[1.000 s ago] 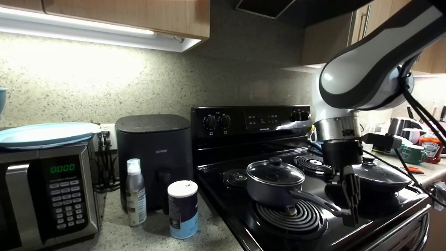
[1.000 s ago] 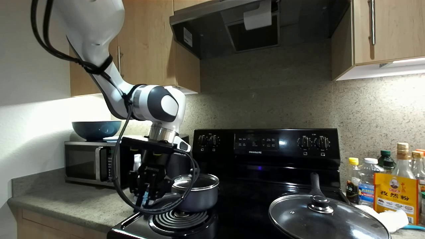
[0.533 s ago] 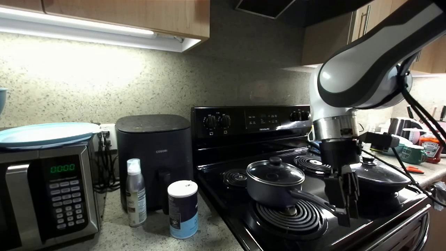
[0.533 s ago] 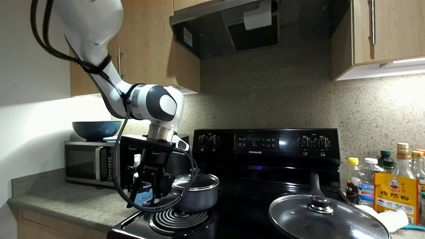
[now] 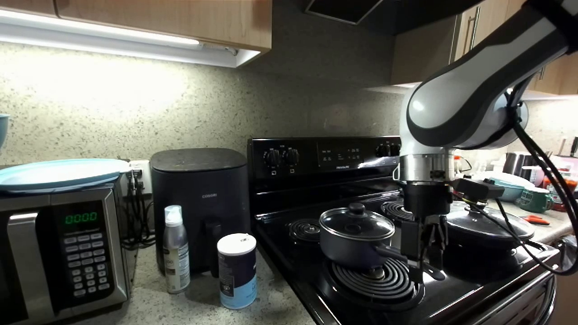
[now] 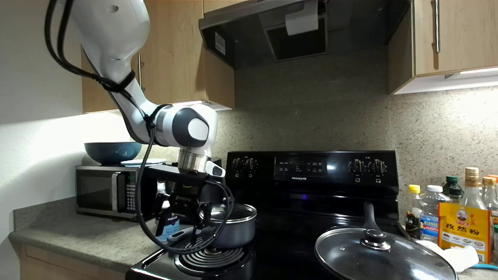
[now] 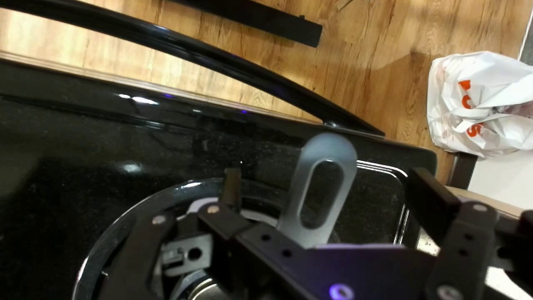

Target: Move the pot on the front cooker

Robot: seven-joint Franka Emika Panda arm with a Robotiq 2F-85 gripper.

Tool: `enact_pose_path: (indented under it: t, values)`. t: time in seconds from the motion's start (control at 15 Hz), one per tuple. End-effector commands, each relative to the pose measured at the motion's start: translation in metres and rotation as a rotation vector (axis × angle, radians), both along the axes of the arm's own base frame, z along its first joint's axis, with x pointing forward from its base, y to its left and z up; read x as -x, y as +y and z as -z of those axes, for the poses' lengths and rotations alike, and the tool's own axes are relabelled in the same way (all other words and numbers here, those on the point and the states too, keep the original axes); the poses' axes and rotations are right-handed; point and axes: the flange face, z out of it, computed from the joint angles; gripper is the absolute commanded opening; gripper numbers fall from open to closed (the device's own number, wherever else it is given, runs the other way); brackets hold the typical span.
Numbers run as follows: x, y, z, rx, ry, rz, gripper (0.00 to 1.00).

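The pot (image 5: 347, 250), a small dark saucepan under a glass lid with a black knob, rests upright over the rear part of the front cooker (image 5: 388, 289), off its middle. In another exterior view the pot (image 6: 235, 233) leaves the near part of the coil (image 6: 210, 259) bare. The handle (image 7: 331, 146), with its long slot, points toward the stove's front edge in the wrist view. My gripper (image 7: 328, 183) is open and low, one finger on each side of this handle with visible gaps; it also shows in both exterior views (image 5: 426, 271) (image 6: 178, 233).
A wide lidded pan (image 6: 383, 260) occupies the stove's other side. Beside the stove stand a salt can (image 5: 237, 271), a spray bottle (image 5: 176, 253) and an air fryer (image 5: 198, 203). A cable loop (image 6: 183, 249) hangs below the wrist. The oven handle (image 7: 200, 50) runs along the front.
The jaws have spread from nearly together to wide apart. The gripper has shifted along the handle toward the pot, so the handle now lies between the fingers. The pot has stayed put.
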Motion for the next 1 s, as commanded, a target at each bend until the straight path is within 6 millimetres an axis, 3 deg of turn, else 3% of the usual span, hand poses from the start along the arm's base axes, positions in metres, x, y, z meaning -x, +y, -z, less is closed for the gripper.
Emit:
enact_pose_path:
  t: [0.0, 0.27, 0.33, 0.4, 0.6, 0.93]
  values:
    - [-0.011, 0.0001, 0.0147, -0.013, -0.016, 0.058, 1.0]
    - [-0.0086, -0.0009, 0.0158, -0.01, -0.003, 0.036, 1.0]
    - [-0.0093, -0.0014, 0.015, -0.019, -0.012, 0.038, 0.95]
    - [-0.0091, -0.0021, 0.0135, -0.028, -0.016, 0.032, 0.73]
    - [-0.0092, -0.0022, 0.0114, -0.029, -0.028, 0.03, 0.63]
    - [-0.0085, -0.0025, 0.0084, -0.018, -0.047, 0.02, 0.3]
